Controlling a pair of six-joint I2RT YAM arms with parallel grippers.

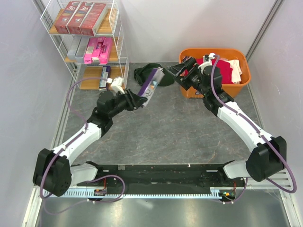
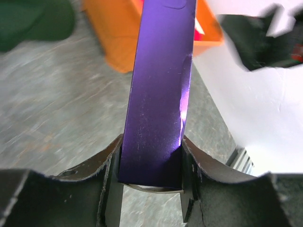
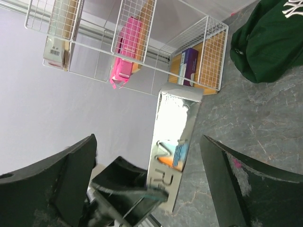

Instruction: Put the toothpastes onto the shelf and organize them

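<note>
Purple and mirror-bright, one toothpaste box (image 1: 152, 84) hangs over the worktop (image 1: 165, 137), pinched at its lower end by our left gripper (image 1: 142, 98); our right gripper (image 1: 174, 73) stands spread wide just beside its upper end, holding nothing. The shelf (image 1: 124, 59) already carries red boxes (image 1: 79, 18) on top, grey boxes (image 1: 78, 47) and pink boxes (image 1: 98, 50) in the middle, a purple one (image 3: 189, 64) below. We judge most is done; this box is yet to be shelved, and the orange tub (image 1: 242, 56) may hide more
</note>
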